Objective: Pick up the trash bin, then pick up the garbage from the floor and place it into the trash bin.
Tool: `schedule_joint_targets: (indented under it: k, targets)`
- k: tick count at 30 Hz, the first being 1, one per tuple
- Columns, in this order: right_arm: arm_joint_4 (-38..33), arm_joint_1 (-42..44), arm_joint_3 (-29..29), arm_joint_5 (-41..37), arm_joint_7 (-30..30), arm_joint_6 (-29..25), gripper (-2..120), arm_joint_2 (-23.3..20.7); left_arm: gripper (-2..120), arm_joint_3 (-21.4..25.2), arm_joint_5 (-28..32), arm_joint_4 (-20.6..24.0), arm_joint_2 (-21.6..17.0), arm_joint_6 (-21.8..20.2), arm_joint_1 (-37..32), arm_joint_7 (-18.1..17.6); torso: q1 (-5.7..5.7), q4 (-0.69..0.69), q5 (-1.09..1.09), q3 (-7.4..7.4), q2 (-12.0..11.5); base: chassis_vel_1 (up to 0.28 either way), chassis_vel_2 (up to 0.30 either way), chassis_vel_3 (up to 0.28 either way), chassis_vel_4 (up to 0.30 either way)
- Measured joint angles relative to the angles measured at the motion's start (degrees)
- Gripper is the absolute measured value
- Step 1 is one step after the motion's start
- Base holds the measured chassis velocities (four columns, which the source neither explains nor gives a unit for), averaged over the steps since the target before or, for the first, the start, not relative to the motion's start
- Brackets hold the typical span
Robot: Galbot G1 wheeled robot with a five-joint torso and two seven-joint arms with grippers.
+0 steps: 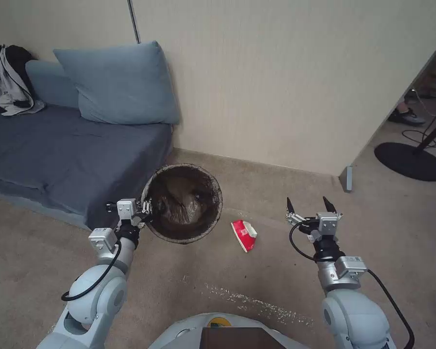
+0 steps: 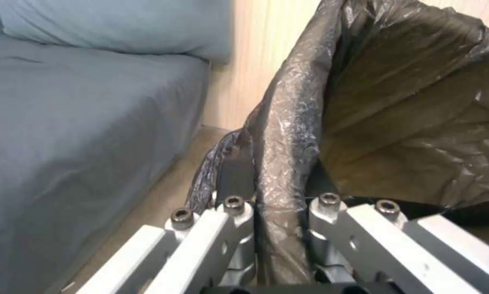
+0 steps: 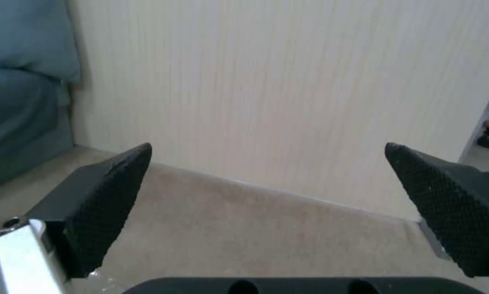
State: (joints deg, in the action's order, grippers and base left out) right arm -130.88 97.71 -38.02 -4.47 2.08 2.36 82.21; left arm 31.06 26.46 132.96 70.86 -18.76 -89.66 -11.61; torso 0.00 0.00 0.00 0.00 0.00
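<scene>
My left gripper [image 1: 147,212] is clamped on the bag-covered rim of the trash bin [image 1: 183,203], one finger inside and one outside, carrying it above the floor [image 1: 276,271] with its mouth up, ready to take litter. My right gripper [image 1: 311,205] hangs empty, jaws spread wide, right of a red packet [image 1: 243,234] lying just beside the bin, likely the garbage. Its white print is too small to read.

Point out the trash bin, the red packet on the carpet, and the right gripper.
trash bin [image 1: 183,206]: head view, bag lining.
red packet [image 1: 243,234]: head view, its middle.
right gripper [image 1: 311,205]: head view, between open fingertips.
</scene>
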Motion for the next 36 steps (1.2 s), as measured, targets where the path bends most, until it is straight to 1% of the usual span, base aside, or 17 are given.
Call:
schedule_joint_targets:
  k: [4,7,9,10,13,14,17,19,23,24,29,30,33,35,36]
  targets:
    - [1.44,-0.55,0.02,-0.57,-0.27,-0.12,100,-1.66,7,0.20,-0.01,0.94,0.31,-0.14,-0.91,-0.02,0.00,-0.01,0.00,0.00,0.00,0.000,0.000,0.000,0.000]
    - [4.40,-1.98,0.67,-2.52,-0.68,-0.14,100,-5.21,7,0.37,-0.31,1.84,0.90,-0.20,-2.02,-0.04,0.00,0.01,0.01,0.00,0.00,0.000,0.000,0.000,0.000]
    - [5.52,-2.48,0.97,-4.00,-0.82,-0.01,100,-6.86,7,0.48,-0.45,2.13,1.12,-0.20,-2.42,-0.02,0.00,0.01,0.01,0.00,0.00,0.000,0.000,0.000,0.000]
    - [5.52,-2.48,0.97,-4.00,-0.82,-0.01,100,-6.86,7,0.48,-0.45,2.13,1.12,-0.20,-2.42,-0.02,0.00,0.01,0.01,0.00,0.00,0.000,0.000,0.000,0.000]
    - [8.07,-3.92,1.38,-6.64,-1.06,0.55,100,-10.34,7,0.91,-0.71,2.78,1.52,-0.23,-3.24,0.09,0.00,0.00,0.01,0.00,0.00,0.000,0.000,0.000,0.000]
    - [8.07,-3.92,1.38,-6.64,-1.06,0.55,100,-10.34,7,0.91,-0.71,2.78,1.52,-0.23,-3.24,0.09,0.00,0.00,0.01,0.00,0.00,0.000,0.000,0.000,0.000]
    - [11.29,-6.41,1.97,-8.61,-1.79,1.22,100,-13.38,7,1.80,-1.63,3.59,2.05,-0.25,-4.66,0.39,0.00,0.00,0.01,0.00,0.00,0.000,0.000,0.000,0.000]
    - [11.94,-6.93,2.26,-9.16,-2.14,1.35,100,-13.91,7,2.07,-1.92,3.78,2.20,-0.25,-5.02,0.48,0.00,0.00,0.01,0.00,0.00,0.000,0.000,0.000,0.000]
    - [15.44,-9.95,4.03,-11.51,-4.12,2.47,100,-16.32,7,3.26,-2.50,4.49,2.77,-0.25,-6.55,0.96,0.00,0.00,0.01,0.00,0.00,0.000,0.000,0.000,0.000]
    - [15.44,-9.95,4.03,-11.51,-4.12,2.47,100,-16.32,7,3.26,-2.50,4.49,2.77,-0.25,-6.55,0.96,0.00,0.00,0.01,0.00,0.00,0.000,0.000,0.000,0.000]
    - [20.54,-13.78,7.26,-13.09,-5.06,3.26,100,-18.64,7,3.98,-3.09,4.55,3.44,-0.19,-7.15,1.16,0.00,0.00,0.01,0.00,0.00,0.000,0.000,0.000,0.000]
    - [20.54,-13.78,7.26,-13.09,-5.06,3.26,100,-18.64,7,3.98,-3.09,4.55,3.44,-0.19,-7.15,1.16,0.00,0.00,0.01,0.00,0.00,0.000,0.000,0.000,0.000]
    - [23.90,-16.12,10.27,-16.52,-5.47,5.83,100,-20.66,7,4.10,-3.36,4.89,3.74,-0.19,-7.31,1.15,0.00,0.00,0.01,0.00,0.00,0.000,0.000,0.000,0.000]
    - [24.34,-16.48,10.81,-17.19,-5.60,6.31,100,-21.01,7,4.10,-3.38,4.96,3.74,-0.18,-7.31,1.15,0.00,-0.01,0.01,0.00,0.00,0.000,0.000,0.000,0.000]
    - [25.25,-17.36,12.16,-18.64,-5.69,7.44,100,-21.69,7,4.05,-3.46,5.05,3.74,-0.18,-7.29,1.14,0.00,-0.01,0.00,0.00,0.00,0.000,0.000,0.000,0.000]
